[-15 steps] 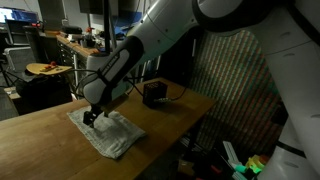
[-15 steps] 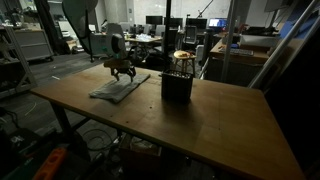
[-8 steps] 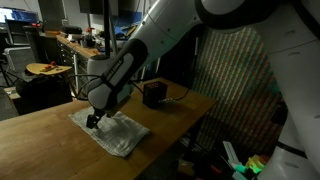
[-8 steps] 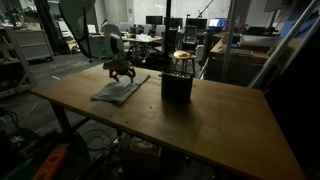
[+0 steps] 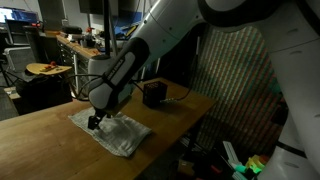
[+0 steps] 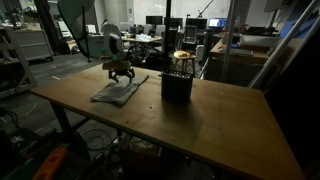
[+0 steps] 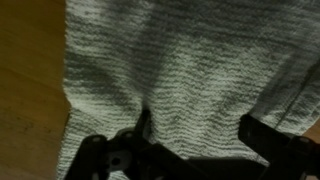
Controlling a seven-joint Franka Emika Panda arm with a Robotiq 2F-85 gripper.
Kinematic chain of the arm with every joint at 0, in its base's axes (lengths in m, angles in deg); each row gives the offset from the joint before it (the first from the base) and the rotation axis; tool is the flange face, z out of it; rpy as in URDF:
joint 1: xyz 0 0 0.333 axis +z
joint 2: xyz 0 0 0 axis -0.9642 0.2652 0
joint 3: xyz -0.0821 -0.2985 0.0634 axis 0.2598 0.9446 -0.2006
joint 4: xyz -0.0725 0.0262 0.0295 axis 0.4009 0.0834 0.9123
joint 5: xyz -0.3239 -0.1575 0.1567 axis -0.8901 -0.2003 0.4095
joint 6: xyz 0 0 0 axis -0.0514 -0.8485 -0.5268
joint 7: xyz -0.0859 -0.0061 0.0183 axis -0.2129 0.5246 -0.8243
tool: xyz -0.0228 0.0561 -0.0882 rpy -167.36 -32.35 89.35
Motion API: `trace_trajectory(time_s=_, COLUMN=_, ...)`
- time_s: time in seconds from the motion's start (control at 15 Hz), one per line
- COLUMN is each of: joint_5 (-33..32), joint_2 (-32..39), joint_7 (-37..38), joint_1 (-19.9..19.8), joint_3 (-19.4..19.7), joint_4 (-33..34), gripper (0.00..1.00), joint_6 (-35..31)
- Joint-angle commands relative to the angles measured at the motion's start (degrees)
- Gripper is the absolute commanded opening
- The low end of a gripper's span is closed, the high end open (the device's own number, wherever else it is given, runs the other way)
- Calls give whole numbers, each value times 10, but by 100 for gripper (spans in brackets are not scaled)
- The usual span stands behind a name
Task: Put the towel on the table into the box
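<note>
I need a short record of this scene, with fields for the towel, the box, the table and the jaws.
towel: light grey, spread on the table, outside the box
box: small, black, upright, apart from the towel
table: light brown wood
jaws: open wide, low over the towel

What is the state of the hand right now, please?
Hand: open, its two sides wide apart, tips down at the towel; nothing gripped yet.
</note>
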Motion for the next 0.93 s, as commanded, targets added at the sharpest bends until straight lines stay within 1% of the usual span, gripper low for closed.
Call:
trace_trajectory(time_s=0.0, joint_5=14, joint_2=-13, joint_7=-19, joint_1=-12, joint_3=-15, joint_4=-23, gripper=58, joint_6=6)
trace_trajectory(time_s=0.13, joint_5=17, joint_2=-14, joint_7=-22, joint_1=-15, joint_3=-18, joint_4=-26, gripper=40, joint_6=7)
trace_trajectory(time_s=0.33, joint_5=24, joint_2=-14, joint_7=-24, joint_1=-20, joint_3=-23, joint_4=-28, gripper=17, joint_6=7)
trace_trajectory(time_s=0.53, joint_5=31, joint_2=-15, joint_7=-26, joint_1=-26, joint_3=-27, joint_4=-33, gripper=10, joint_6=9)
trace_trajectory(time_s=0.6, joint_5=30, joint_2=-15, joint_7=-22, joint_1=-24, joint_3=-24, joint_4=-34, gripper=13, joint_6=10)
trace_trajectory(time_s=0.87, joint_5=36, joint_2=-15, joint_7=-21, joint_1=-27, joint_3=-27, joint_4=-34, gripper=16, joint_6=13)
